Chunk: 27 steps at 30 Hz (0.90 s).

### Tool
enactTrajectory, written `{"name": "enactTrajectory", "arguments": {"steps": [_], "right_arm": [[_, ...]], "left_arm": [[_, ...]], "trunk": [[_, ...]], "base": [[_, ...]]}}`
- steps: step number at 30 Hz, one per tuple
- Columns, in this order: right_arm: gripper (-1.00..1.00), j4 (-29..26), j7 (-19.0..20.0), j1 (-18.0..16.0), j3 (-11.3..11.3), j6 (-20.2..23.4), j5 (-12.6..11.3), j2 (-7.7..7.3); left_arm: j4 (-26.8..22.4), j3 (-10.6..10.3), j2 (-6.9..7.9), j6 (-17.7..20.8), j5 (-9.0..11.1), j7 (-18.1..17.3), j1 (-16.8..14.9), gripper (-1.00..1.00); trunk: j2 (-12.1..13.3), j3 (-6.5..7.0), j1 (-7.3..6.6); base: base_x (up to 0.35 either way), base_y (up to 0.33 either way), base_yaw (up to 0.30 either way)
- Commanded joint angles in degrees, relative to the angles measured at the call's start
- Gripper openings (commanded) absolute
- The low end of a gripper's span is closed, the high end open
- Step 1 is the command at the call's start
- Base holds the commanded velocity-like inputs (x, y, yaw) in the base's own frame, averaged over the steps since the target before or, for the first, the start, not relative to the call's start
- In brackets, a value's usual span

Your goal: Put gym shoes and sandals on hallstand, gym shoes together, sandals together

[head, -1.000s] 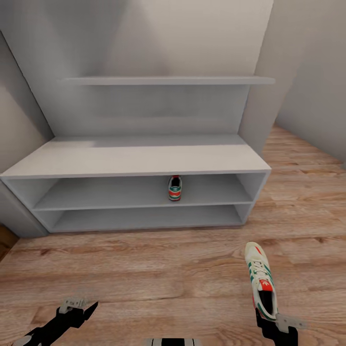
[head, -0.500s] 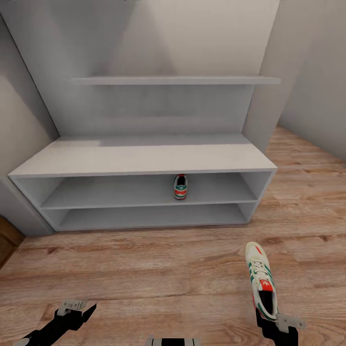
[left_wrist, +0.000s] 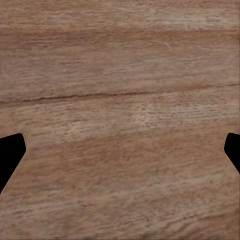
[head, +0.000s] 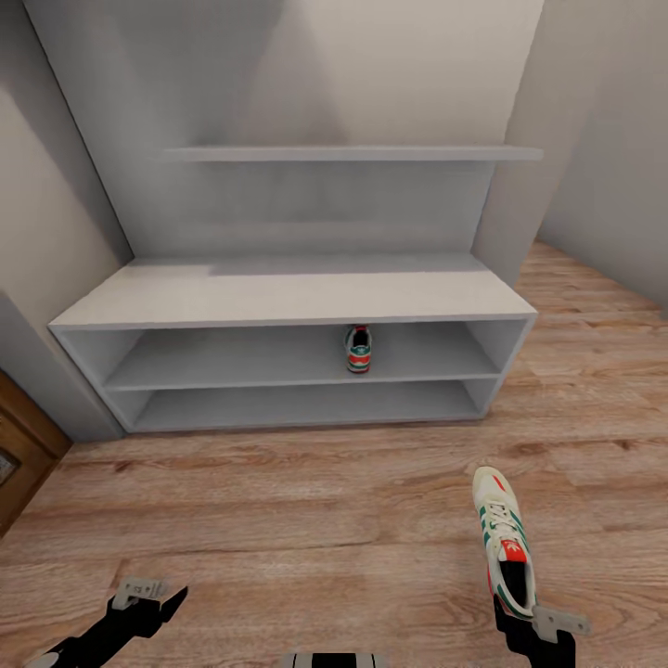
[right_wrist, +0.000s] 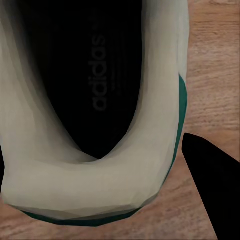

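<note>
One gym shoe [head: 358,349] stands on the upper open shelf of the white hallstand [head: 288,301], its heel toward me. The other gym shoe [head: 504,541] hangs over the corridor floor [head: 306,520] at the lower right, toe pointing at the rack. My right gripper [head: 520,608] is shut on its heel. The right wrist view looks into that shoe's dark inside [right_wrist: 95,80], with one finger [right_wrist: 210,190] beside the heel. At the lower left my left gripper [head: 148,594] is open, and its fingertips [left_wrist: 10,150] spread over bare planks. The sandals are out of view.
A floating white shelf [head: 353,153] runs above the rack's top. Grey walls close in on both sides. A brown wooden panel [head: 19,455] stands at the left edge. Wood floor runs on past the rack's right end [head: 594,325].
The whole picture has shifted, so the camera moved: the rack sits further right and slightly higher, and the brown panel shows more. Both grippers and the held shoe keep their places.
</note>
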Motion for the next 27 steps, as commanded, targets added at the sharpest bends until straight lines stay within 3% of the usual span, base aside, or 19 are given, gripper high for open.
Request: {"name": "enactTrajectory", "arguments": {"steps": [1,16,21,27], "right_arm": [[-1.0,0.05,0.16,-0.04,-0.49,-0.2,0.45,0.01],[-1.0,0.05,0.16,-0.04,-0.47,-0.2,0.45,0.01],[-1.0,0.02,0.23,-0.04,-0.23,0.04,0.57,0.14],[-1.0,-2.7,0.22,-0.11,-0.13,2.72,0.66,0.93]], "left_arm": [[0.08,0.19,-0.05,0.07,0.33,-0.48,-0.04,1.0],[0.48,0.14,-0.28,-0.18,0.51,-0.9,-0.01,1.0],[1.35,0.16,-0.28,-1.96,0.51,-4.07,0.0,1.0],[3.72,0.26,-0.23,-6.9,0.71,-8.8,0.07,1.0]], "trunk": [[-0.02,-0.04,-0.02],[-0.02,-0.04,-0.02],[-0.02,-0.04,-0.02],[-0.02,-0.04,-0.02]], "base": [[-0.027,0.022,0.0],[-0.005,0.004,0.0],[0.0,0.0,0.0],[0.0,0.0,0.0]]}}
